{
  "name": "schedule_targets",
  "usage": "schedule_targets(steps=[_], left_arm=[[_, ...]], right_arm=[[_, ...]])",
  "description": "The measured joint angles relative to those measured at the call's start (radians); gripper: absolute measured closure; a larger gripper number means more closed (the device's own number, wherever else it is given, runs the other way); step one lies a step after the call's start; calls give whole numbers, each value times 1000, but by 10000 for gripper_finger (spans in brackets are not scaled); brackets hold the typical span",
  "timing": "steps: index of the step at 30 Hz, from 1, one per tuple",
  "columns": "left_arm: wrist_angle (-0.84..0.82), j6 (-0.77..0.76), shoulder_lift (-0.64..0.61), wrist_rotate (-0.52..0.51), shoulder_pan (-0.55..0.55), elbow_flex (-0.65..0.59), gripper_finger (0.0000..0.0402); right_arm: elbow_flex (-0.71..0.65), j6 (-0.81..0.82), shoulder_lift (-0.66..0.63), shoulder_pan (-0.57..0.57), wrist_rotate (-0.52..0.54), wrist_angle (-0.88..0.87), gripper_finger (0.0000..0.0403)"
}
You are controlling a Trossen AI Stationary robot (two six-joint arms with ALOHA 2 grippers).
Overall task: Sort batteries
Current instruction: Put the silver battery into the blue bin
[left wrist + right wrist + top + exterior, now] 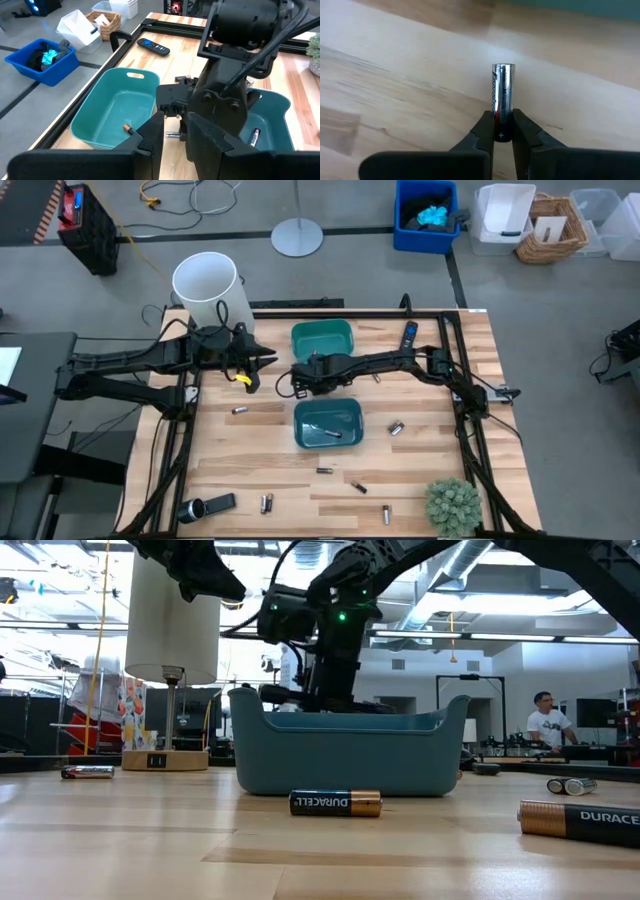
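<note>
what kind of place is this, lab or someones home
Most likely a robotics lab or workshop, not a home: a wooden table in a black metal frame on a concrete floor, storage bins alongside, and open ceiling ducts over desks behind.

The bench (420, 480) was pale blond wood in planks, framed by black rails. Both bins were teal: the far bin (322, 337) and the near bin (328, 424). The right end effector (503, 131) had matte black fingers (482, 132), and the battery (502, 100) between them was shiny silver with a red stripe and a black end marked with a white plus. The left end effector (252, 360) was black with a yellow tag. A black battery with a copper end (335, 803) carried white lettering. The remote (153, 46) was black with a blue patch. The lampshade (205, 285) was white, the plant (453, 505) grey-green.
</note>
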Motion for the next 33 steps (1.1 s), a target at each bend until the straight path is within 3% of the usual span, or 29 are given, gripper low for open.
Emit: schedule_targets(steps=[16,24,33], left_arm=[[-16,0,0,0,0,0,319],[-73,-67,-18,4,0,0,319],[-235,-51,-146,-11,0,0,319]], right_arm=[[266,-197,-2,30,10,-82,354],[386,-409,-2,94,11,-249,353],[482,-630,-3,205,10,-480,353]])
